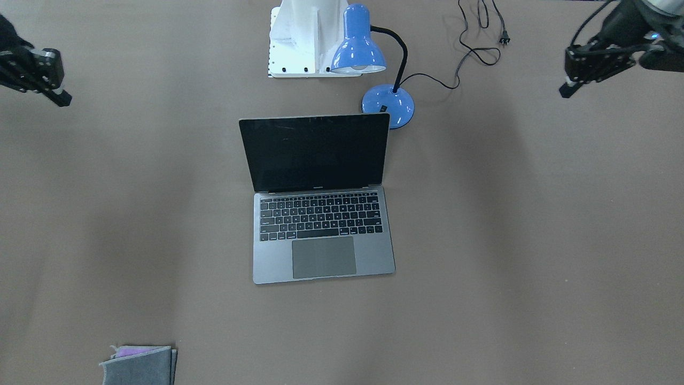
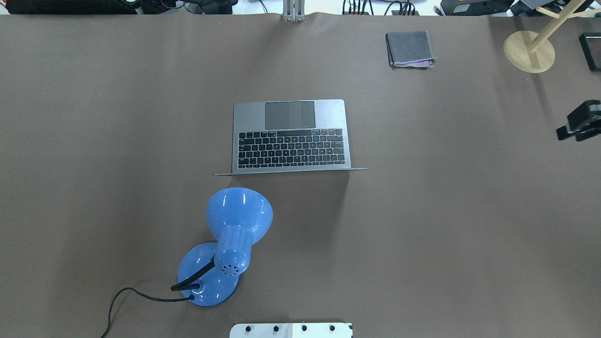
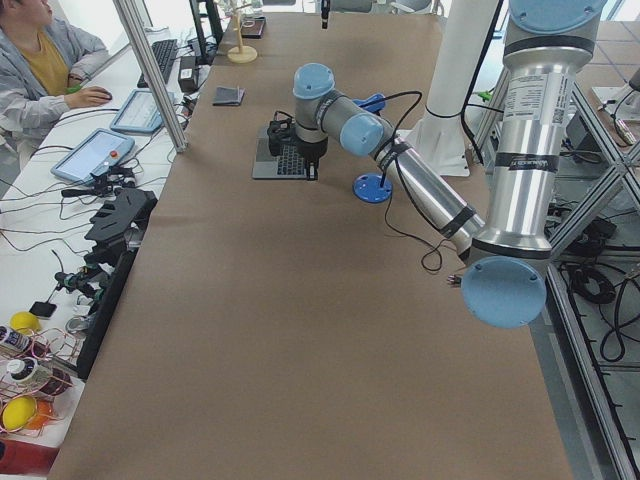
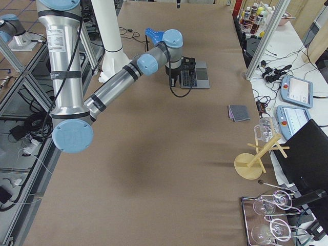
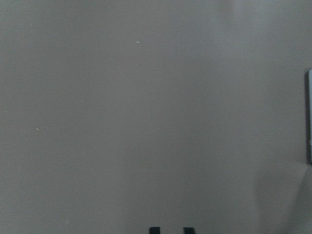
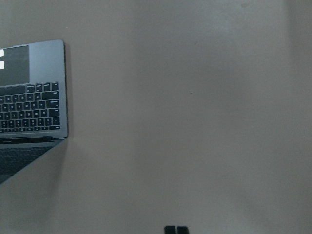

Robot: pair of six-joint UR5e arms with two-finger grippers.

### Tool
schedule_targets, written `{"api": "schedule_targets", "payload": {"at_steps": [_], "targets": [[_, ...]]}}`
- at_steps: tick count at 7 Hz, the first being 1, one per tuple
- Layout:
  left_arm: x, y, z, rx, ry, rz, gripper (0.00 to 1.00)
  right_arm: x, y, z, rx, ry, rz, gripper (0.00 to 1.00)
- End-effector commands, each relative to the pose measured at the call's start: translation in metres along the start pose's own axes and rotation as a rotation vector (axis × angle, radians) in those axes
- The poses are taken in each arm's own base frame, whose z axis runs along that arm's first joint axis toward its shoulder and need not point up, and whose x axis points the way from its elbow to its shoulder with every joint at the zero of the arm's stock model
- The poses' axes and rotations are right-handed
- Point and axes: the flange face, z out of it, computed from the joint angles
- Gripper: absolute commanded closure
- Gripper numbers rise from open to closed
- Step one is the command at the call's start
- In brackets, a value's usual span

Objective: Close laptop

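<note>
Laptop [image 1: 323,214] sat open just beside blue desk lamp [image 1: 388,104] base, lid near upright. Left gripper [image 1: 567,88] tips slightly apart, right gripper [image 1: 61,99] tips too. Both empty, well off lamp. Judged stiff, slick metal with fragile screen; push lid top edge [image 2: 291,172] gently.

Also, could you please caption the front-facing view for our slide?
Open laptop mid-table, blue desk lamp behind, left gripper and right gripper out wide.
</note>
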Motion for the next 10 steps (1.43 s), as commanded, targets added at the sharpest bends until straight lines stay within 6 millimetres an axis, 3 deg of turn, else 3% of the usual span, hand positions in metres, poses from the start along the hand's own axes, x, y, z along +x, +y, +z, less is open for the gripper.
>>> {"api": "schedule_targets", "payload": {"at_steps": [1, 2, 3, 5, 6, 7, 10], "targets": [[0.097, 0.038, 0.029, -0.062, 0.053, -0.043, 1.0, -0.091, 0.046, 0.03, -0.031, -0.038, 0.06, 1.0], [0.133, 0.053, 0.051, -0.066, 0.048, -0.035, 1.0, -0.139, 0.069, 0.054, -0.017, -0.042, 0.078, 1.0], [0.157, 0.057, 0.068, -0.061, 0.039, -0.03, 1.0, -0.175, 0.091, 0.078, -0.012, -0.041, 0.059, 1.0], [0.179, 0.05, 0.092, -0.061, 0.018, -0.022, 1.0, -0.205, 0.085, 0.11, -0.008, -0.023, 0.046, 1.0], [0.196, 0.053, 0.113, -0.08, 0.002, -0.009, 1.0, -0.205, 0.079, 0.121, -0.006, -0.004, 0.049, 1.0], [0.206, 0.049, 0.122, -0.087, -0.003, -0.023, 1.0, -0.205, 0.073, 0.135, -0.009, 0.019, 0.052, 1.0], [0.22, 0.05, 0.146, -0.089, -0.028, -0.012, 1.0, -0.22, 0.061, 0.144, 0.006, 0.024, 0.048, 1.0]]}}
